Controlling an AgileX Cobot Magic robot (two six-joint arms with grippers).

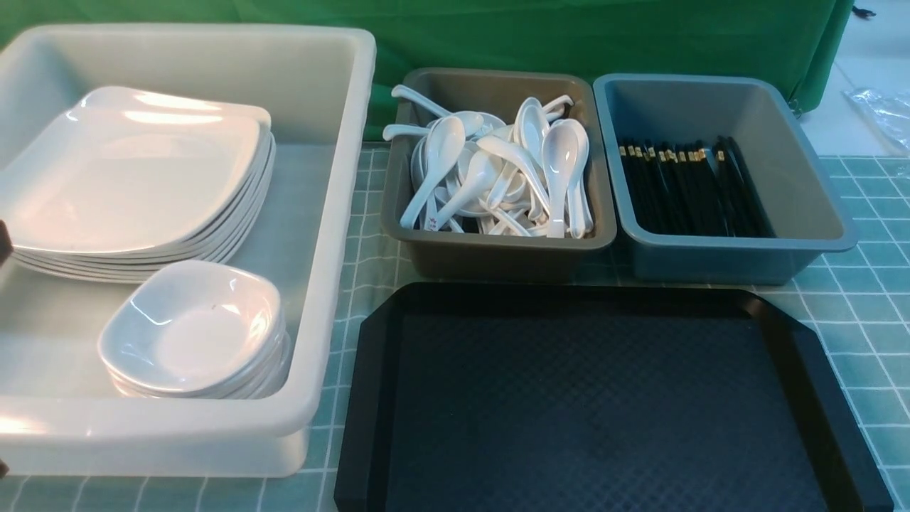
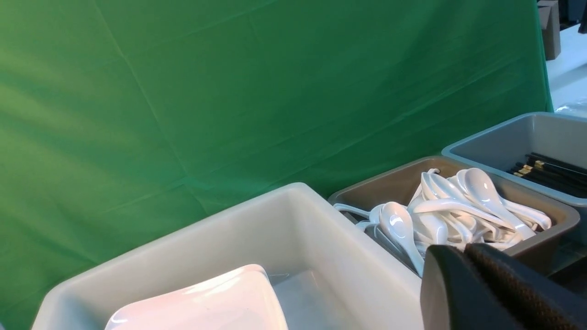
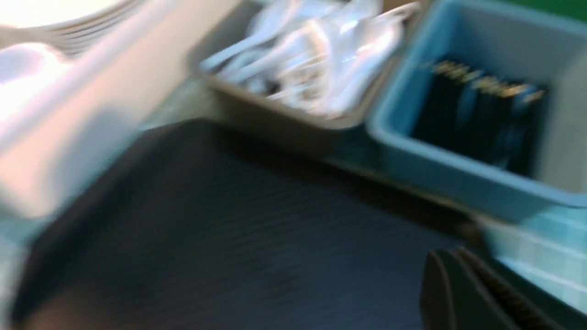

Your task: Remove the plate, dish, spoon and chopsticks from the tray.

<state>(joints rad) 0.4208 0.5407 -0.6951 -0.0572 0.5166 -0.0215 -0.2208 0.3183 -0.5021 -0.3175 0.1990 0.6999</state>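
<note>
Tray [image 1: 611, 398] is seen bare at 6 o'clock of the front view. Plate [image 1: 128, 181] is stacked atop others in the white tub [image 1: 334, 213] at 9 o'clock, dish [image 1: 195, 327] stacked beside it. Spoons [image 1: 498, 171] are piled in the brown tub [image 1: 498, 249] at 12; chopsticks [image 1: 689, 188] lie in the blue-grey tub [image 1: 810, 206] at 1. No legible writing is found. Left gripper [image 2: 467, 256] and right gripper [image 3: 451, 266] are both clenched on nothing.
</note>
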